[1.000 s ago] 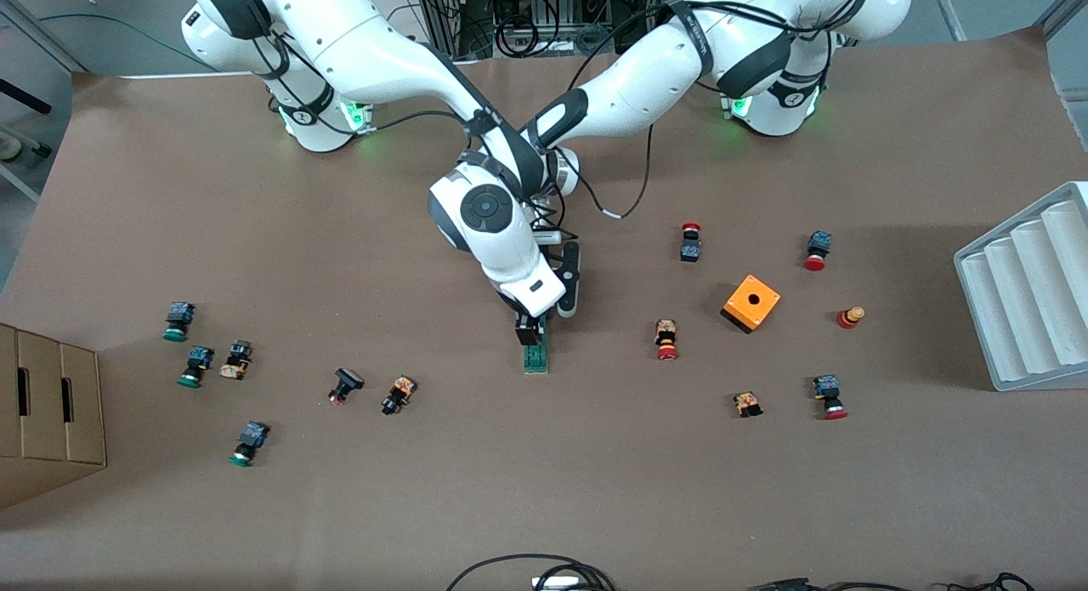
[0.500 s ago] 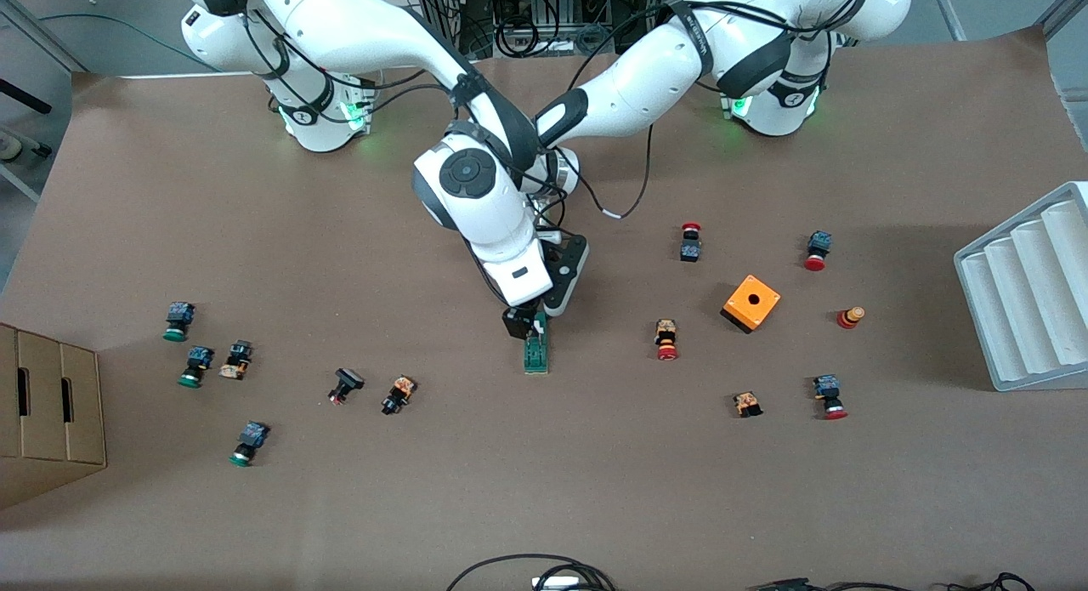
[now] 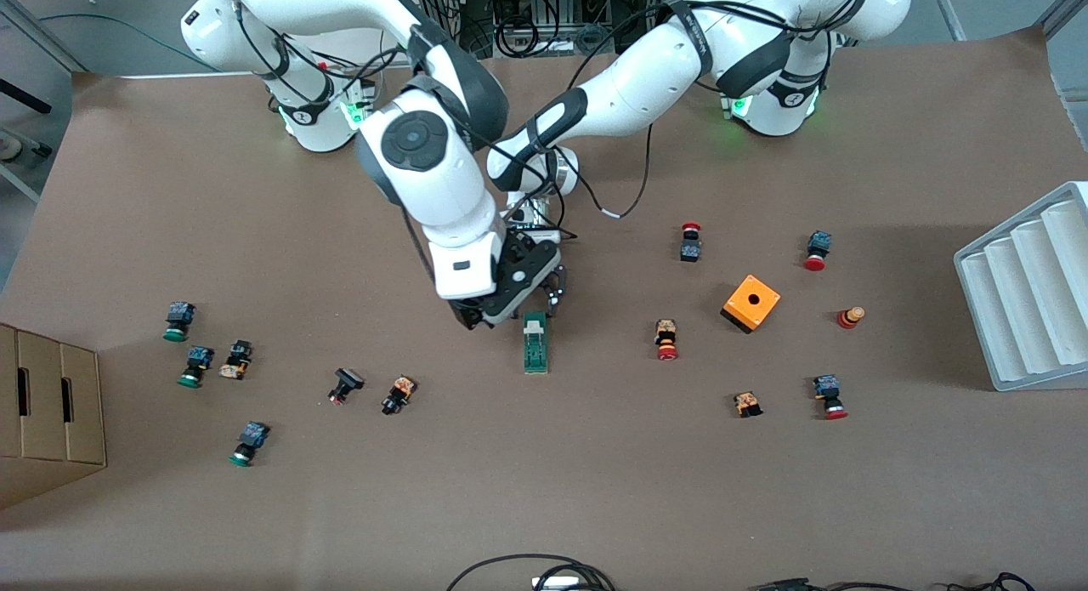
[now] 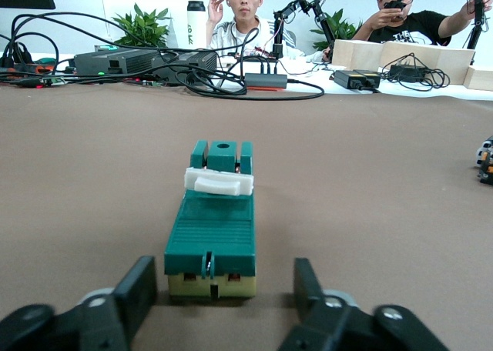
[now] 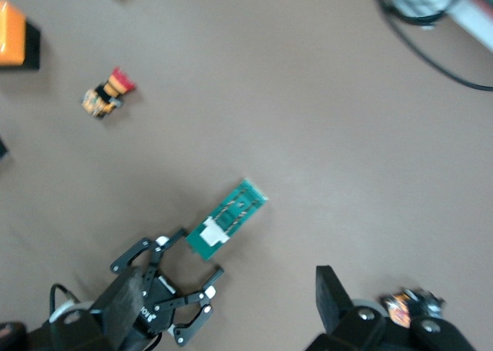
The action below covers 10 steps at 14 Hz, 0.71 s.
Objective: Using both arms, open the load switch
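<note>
— So, how many switches on the brown table [image 3: 595, 489]?

— One dark-green rectangular load switch [image 3: 535, 343] with a white slider, mid-table.

— And the grippers?

— Two. Left gripper [image 4: 223, 293] sits low at the switch's end, fingers spread either side, not clamping it. Right gripper [image 3: 489, 312] hangs beside the switch, released, holding nothing.

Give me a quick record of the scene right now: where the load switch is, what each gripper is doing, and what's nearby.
load switch: lying flat on the table mid-table, white slider at its end toward the arms, untouched
left gripper: open, low at the switch's end toward the arms, fingers either side, not gripping
right gripper: open, raised beside the switch, holding nothing
nearby: orange cube toward the left arm's end
</note>
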Each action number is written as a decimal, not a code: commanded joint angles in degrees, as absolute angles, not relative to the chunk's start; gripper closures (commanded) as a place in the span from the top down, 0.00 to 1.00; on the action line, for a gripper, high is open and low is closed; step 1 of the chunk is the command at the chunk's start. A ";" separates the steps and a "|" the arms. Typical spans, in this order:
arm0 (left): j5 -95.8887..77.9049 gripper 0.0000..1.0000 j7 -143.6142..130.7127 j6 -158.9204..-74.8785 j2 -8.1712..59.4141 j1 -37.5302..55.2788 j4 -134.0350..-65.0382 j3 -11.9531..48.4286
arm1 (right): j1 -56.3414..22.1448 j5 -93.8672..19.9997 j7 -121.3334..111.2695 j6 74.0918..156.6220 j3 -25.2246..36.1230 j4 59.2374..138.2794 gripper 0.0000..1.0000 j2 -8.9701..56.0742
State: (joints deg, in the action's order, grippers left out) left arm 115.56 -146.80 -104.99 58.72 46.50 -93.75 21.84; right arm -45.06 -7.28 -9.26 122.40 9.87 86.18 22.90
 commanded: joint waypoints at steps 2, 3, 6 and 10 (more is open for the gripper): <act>115.40 1.00 -146.95 -105.20 59.85 47.20 -92.81 21.53 | -44.13 -5.80 -5.01 118.06 15.01 84.90 1.00 19.95; 115.23 1.00 -146.87 -105.21 59.77 47.20 -92.81 21.62 | -42.47 -5.89 -5.10 116.38 15.38 84.90 1.00 19.43; 109.02 1.00 -136.98 -105.64 57.67 47.11 -92.81 21.88 | -36.75 -5.54 -5.62 112.25 15.38 84.90 1.00 18.72; 99.69 1.00 -124.31 -107.22 53.10 46.85 -92.64 22.06 | -32.79 -5.80 -5.54 107.42 16.96 84.90 1.00 18.37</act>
